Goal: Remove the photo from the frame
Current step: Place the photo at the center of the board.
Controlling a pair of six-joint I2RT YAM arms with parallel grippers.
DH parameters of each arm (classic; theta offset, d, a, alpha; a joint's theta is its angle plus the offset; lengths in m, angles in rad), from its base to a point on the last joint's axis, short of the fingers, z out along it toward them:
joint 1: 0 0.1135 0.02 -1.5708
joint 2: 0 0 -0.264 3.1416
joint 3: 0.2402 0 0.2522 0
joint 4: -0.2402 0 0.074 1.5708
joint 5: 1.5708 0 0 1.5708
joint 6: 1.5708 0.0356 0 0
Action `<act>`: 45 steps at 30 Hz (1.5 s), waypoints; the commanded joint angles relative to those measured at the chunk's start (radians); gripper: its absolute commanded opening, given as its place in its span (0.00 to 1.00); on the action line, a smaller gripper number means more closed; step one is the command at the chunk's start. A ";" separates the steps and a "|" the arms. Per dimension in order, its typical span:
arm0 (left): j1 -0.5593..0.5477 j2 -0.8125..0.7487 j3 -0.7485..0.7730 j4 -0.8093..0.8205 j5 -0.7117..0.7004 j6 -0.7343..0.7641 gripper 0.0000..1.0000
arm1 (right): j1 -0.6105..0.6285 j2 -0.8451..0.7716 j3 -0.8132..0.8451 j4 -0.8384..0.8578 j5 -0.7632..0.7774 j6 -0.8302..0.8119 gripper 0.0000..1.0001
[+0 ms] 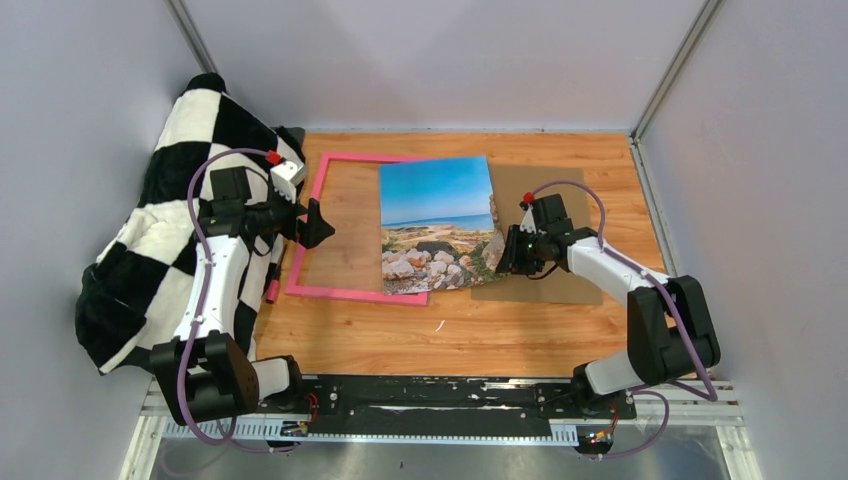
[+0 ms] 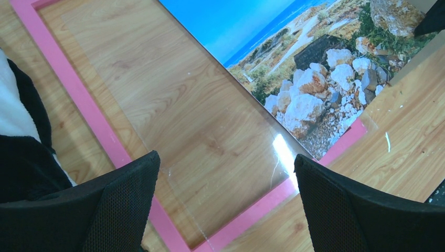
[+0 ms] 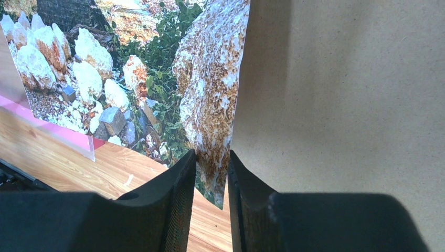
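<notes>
The photo (image 1: 437, 225), a print of sky, sea and pale rocks, lies across the right end of the pink frame (image 1: 313, 225) and partly over brown cardboard. Its near right corner is lifted off the cardboard. My right gripper (image 1: 503, 250) is at that corner. In the right wrist view the corner of the photo (image 3: 204, 79) sits between the fingers of the right gripper (image 3: 212, 155), which stand a little apart with a gap showing. My left gripper (image 1: 318, 224) hovers wide open over the frame's left part. The frame (image 2: 89, 105) and photo (image 2: 315, 79) lie below the left gripper (image 2: 225, 157).
A brown cardboard backing board (image 1: 560, 280) lies flat at the right, under the photo's edge. A black-and-white checked blanket (image 1: 160, 250) is heaped at the left, against the frame. A clear pane (image 2: 183, 105) fills the frame. Grey walls close in the table.
</notes>
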State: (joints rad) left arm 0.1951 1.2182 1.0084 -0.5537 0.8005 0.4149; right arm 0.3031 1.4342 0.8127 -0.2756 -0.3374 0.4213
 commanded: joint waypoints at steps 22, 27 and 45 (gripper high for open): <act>0.007 -0.027 -0.001 0.019 0.007 0.009 1.00 | -0.020 -0.024 0.046 -0.088 0.046 -0.067 0.07; 0.007 -0.030 0.001 0.020 0.010 0.008 1.00 | -0.021 -0.028 0.048 -0.093 0.048 -0.076 0.00; 0.007 -0.036 0.004 0.020 0.006 0.003 1.00 | 0.033 0.002 0.044 -0.089 0.147 -0.124 0.00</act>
State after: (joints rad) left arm 0.1951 1.2049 1.0084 -0.5472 0.8009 0.4149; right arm 0.3107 1.4231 0.8406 -0.3397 -0.2649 0.3328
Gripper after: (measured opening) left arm 0.997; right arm 0.001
